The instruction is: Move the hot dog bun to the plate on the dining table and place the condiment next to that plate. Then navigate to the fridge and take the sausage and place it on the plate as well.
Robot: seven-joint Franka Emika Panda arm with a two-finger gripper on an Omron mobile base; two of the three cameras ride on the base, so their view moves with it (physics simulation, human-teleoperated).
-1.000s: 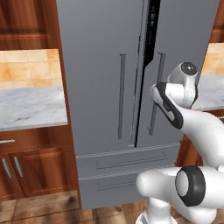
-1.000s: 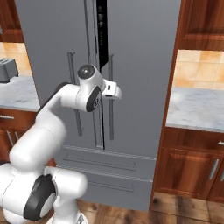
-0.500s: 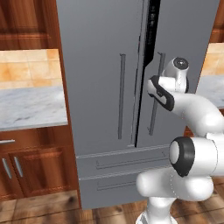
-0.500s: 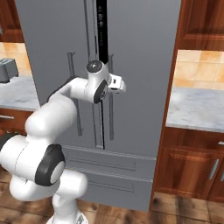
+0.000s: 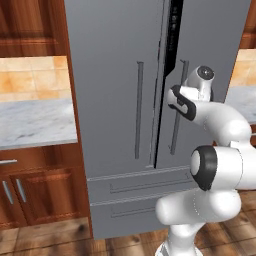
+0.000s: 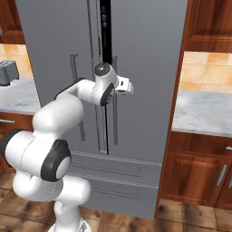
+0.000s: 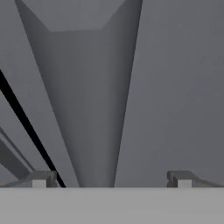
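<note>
I have the base parked in front of the fridge (image 5: pixel 150 100), both doors shut, with only the dark seam running down between them. The sausage is nowhere I can see; I judge it sits behind these doors, so the door handle is my concern at present.

The gripper (image 7: pixel 111 181) has its jaws spread as wide as they go, holding nothing. In the hand view the two fingertips (image 7: pixel 41 180) sit at 7 and 5 o'clock, and the right-door handle (image 7: pixel 94 109) runs as a long grey bar from 12 o'clock straight down to 6, landing between them. Its long axis is vertical in the room, so the jaws straddle it crosswise, which is what I want for a pull.

From the left base view the hand (image 5: pixel 182 100) hangs just in front of that handle, at about 3 o'clock from the seam. Whether the tips already reach past the bar, I cannot tell. My next move, as I judge it, is a short push forward, then a squeeze.
</note>
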